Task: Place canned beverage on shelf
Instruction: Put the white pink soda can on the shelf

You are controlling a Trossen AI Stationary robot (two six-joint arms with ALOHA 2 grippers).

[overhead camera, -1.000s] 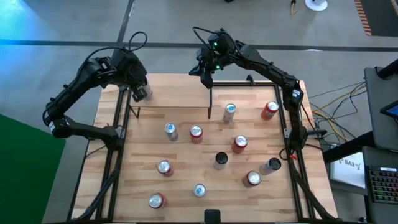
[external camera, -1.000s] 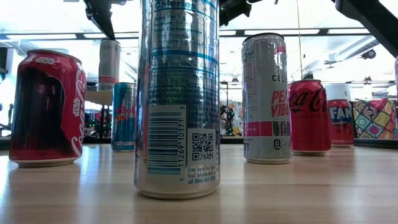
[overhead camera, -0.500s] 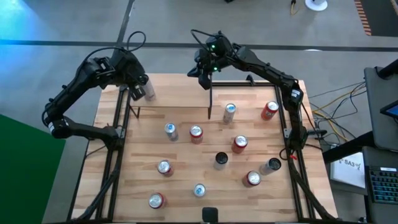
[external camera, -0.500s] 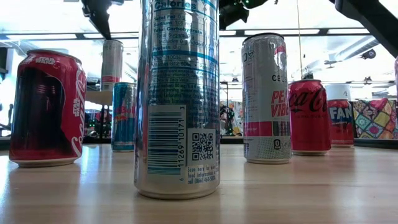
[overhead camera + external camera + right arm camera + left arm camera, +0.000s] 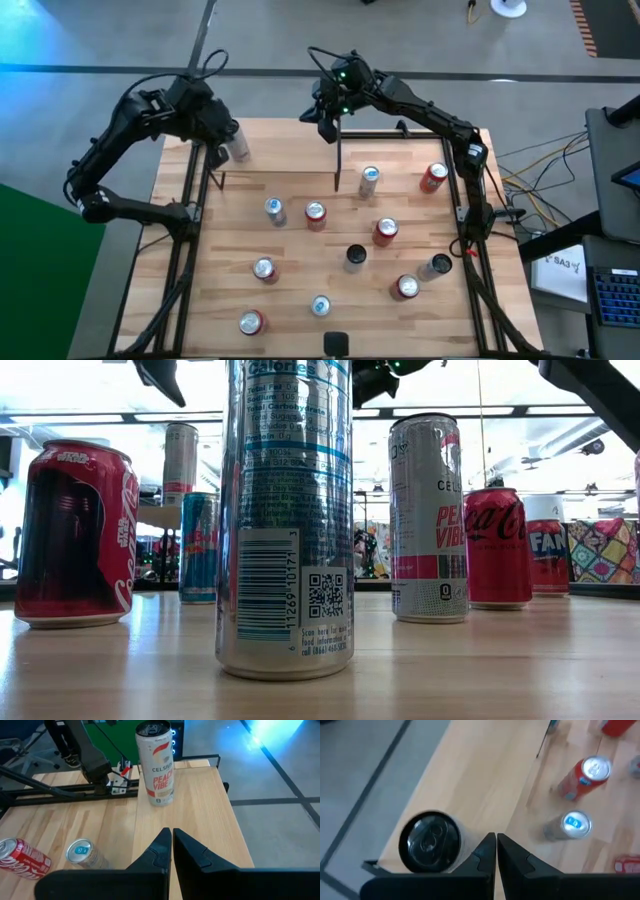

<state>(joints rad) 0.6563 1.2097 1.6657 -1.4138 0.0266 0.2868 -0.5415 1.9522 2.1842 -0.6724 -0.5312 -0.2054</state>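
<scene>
Left pincer (image 5: 496, 851), clenched on nothing, hovers just beside a tall Celsius can (image 5: 155, 764) standing upright on the light wood shelf (image 5: 470, 785) at the surface's far left corner. The right pincer (image 5: 171, 847), also clenched and empty, hangs over the shelf's other end. Below, the butcher-block surface (image 5: 300, 260) carries scattered cans (Coca-Cola, Fanta, Celsius in the low view). Grey floor surrounds it; only the low view shows ceiling lights.
</scene>
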